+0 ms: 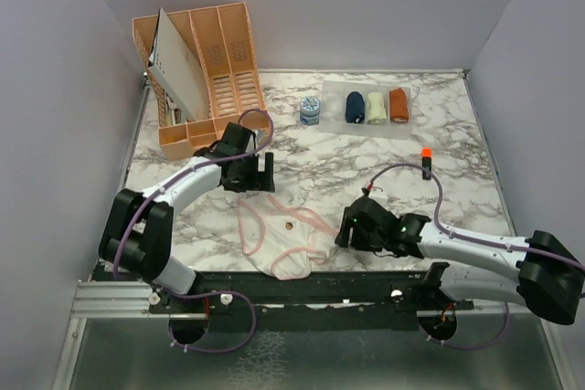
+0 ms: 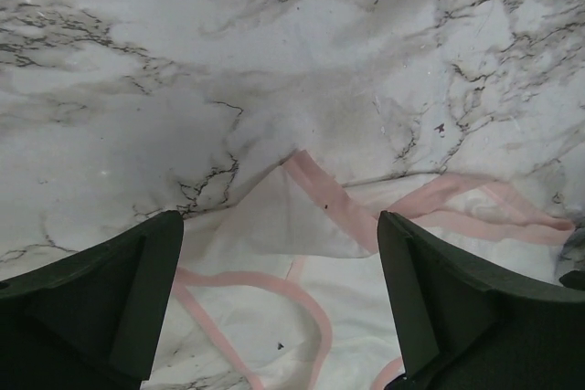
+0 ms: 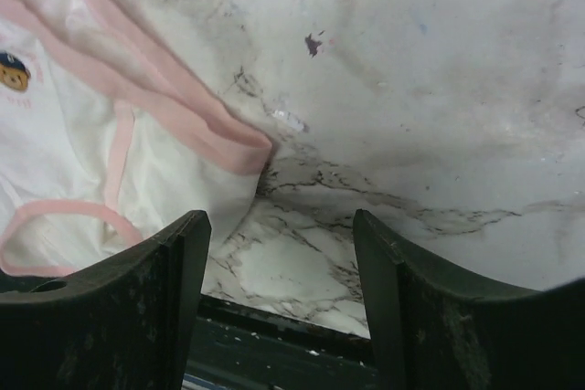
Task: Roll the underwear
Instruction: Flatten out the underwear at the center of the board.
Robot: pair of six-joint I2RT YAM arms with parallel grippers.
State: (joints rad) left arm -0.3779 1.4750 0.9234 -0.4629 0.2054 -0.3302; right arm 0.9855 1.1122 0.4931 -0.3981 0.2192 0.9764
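The whitish-pink underwear [image 1: 283, 242] with pink edging lies spread and rumpled on the marble table near the front edge. My left gripper [image 1: 253, 180] hangs open just behind it; in the left wrist view the underwear [image 2: 274, 308] lies under and between the wide-apart fingers [image 2: 137, 299] of that gripper [image 2: 279, 226]. My right gripper [image 1: 342, 233] is open at the cloth's right side. In the right wrist view, a corner of the underwear lies between the jaws of the right gripper [image 3: 279, 221], and the rest [image 3: 73, 134] is just to their left. A navy blue roll [image 1: 355, 107] lies at the back.
An orange slotted organizer [image 1: 210, 70] stands at the back left. Beside the navy roll are a blue-and-white can [image 1: 310, 111], a cream bundle [image 1: 376, 107] and a rust-orange bundle [image 1: 398, 105]. A small red-topped object [image 1: 426, 162] stands right of centre. The table's front edge [image 3: 302, 326] is close under the right gripper.
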